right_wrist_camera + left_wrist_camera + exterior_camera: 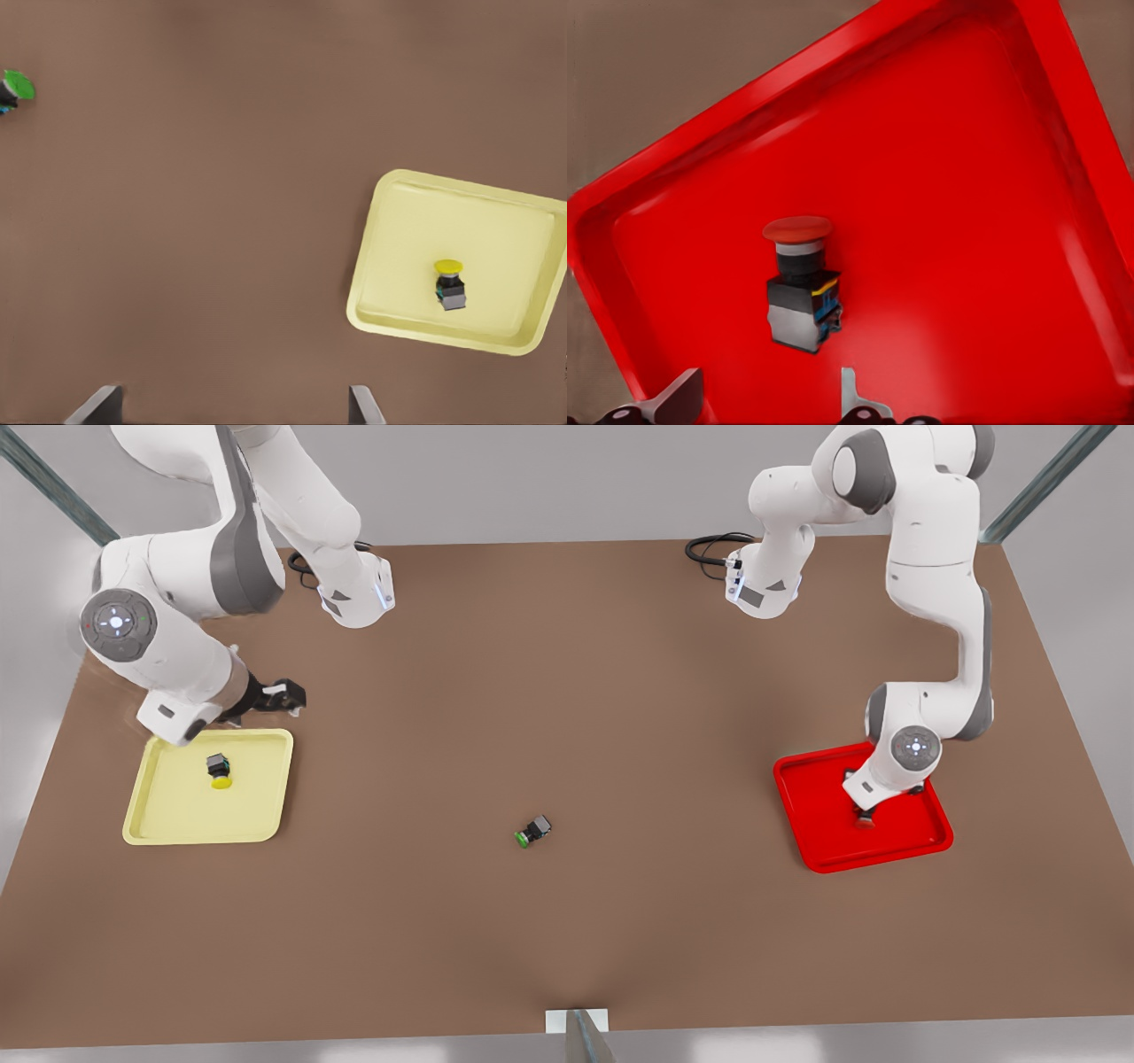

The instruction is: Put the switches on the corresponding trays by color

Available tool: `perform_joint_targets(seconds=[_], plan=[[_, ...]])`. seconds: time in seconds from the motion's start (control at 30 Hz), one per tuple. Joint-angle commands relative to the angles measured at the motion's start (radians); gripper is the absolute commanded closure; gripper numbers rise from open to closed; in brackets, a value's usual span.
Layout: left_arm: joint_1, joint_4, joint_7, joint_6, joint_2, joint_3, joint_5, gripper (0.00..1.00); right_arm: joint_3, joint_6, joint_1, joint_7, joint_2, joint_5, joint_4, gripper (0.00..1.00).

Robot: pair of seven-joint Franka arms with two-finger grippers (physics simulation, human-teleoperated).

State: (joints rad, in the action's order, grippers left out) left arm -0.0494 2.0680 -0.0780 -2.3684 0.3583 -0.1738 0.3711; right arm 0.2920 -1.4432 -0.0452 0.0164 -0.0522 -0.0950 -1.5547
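The red-capped switch lies on its side in the red tray, its red cap peeking out under the arm on the front view's right. That arm carries my left gripper, open just above the switch and not touching it; in the front view the left gripper is mostly hidden by its wrist. The yellow-capped switch rests in the pale yellow tray. My right gripper hovers open and empty beyond that tray's far edge; the wrist view shows the right gripper, the yellow switch and the yellow tray.
A green-capped switch lies on its side on the brown table near the middle, between the two trays; the green switch also appears in the right wrist view. Black cables sit by both arm bases at the table's far edge.
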Motion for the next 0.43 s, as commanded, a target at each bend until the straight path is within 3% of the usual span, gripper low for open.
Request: perform_joint_targets(seconds=[0.0,0.03,0.07,0.17,0.2,0.23,0.3,0.4], plan=[[-0.001,-0.003,0.0,0.006,-0.018,0.007,0.0,0.0,-0.19,0.004,0.049,0.003,0.008,0.001,0.011,0.0],[-0.001,-0.113,0.003,0.035,-0.053,0.071,-0.018,0.0,-0.292,-0.002,0.154,-0.007,0.104,0.001,-0.036,0.0],[-0.001,-0.297,0.003,0.303,-0.058,0.142,-0.201,0.0,-0.295,-0.308,0.148,-0.007,0.365,0.001,-0.356,0.0],[0.043,-0.618,0.033,0.796,-0.134,0.32,-0.344,0.0,-0.303,-0.279,0.149,-0.015,0.379,0.003,-0.367,0.0],[0.042,-0.574,0.038,0.847,-0.251,0.315,-0.351,0.0,-0.303,-0.272,0.153,-0.015,0.379,0.006,-0.367,0.0],[-0.01,-0.491,0.023,0.853,-0.351,0.231,-0.376,0.0,-0.303,-0.269,0.148,-0.015,0.379,0.024,-0.369,0.0],[-0.018,-0.398,0.011,0.819,-0.415,0.2,-0.394,0.0,-0.303,-0.269,0.149,-0.018,0.379,0.047,-0.369,0.0],[-0.021,-0.394,0.015,0.813,-0.42,0.2,-0.39,0.0,-0.303,-0.278,0.154,-0.018,0.384,0.047,-0.398,0.0]])
